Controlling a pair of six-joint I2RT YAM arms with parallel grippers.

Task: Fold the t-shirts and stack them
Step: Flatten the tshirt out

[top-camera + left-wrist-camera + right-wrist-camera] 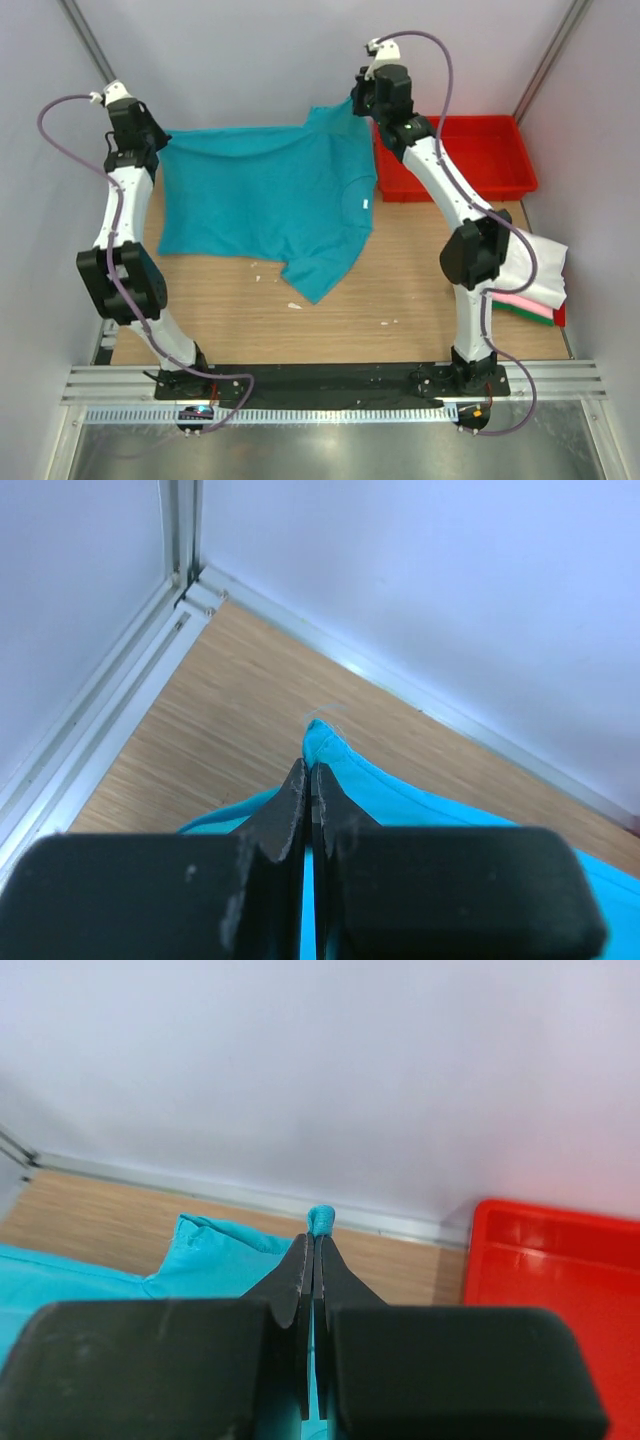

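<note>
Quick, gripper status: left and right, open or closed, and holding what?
Left gripper: closed, pinching the teal t-shirt at its far left edge.
Right gripper: closed, pinching the same shirt's far right corner.

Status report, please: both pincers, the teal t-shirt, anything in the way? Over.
Left pincer shut on teal t-shirt, far left corner. Right pincer shut on far right corner. T-shirt spread open, unfolded. Red tray close beside right pincer.

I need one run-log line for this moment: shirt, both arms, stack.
shirt: teal t-shirt unfolded | left fingers: shut on its far-left corner | right fingers: shut on its far-right corner | stack: folded shirts, near right
</note>
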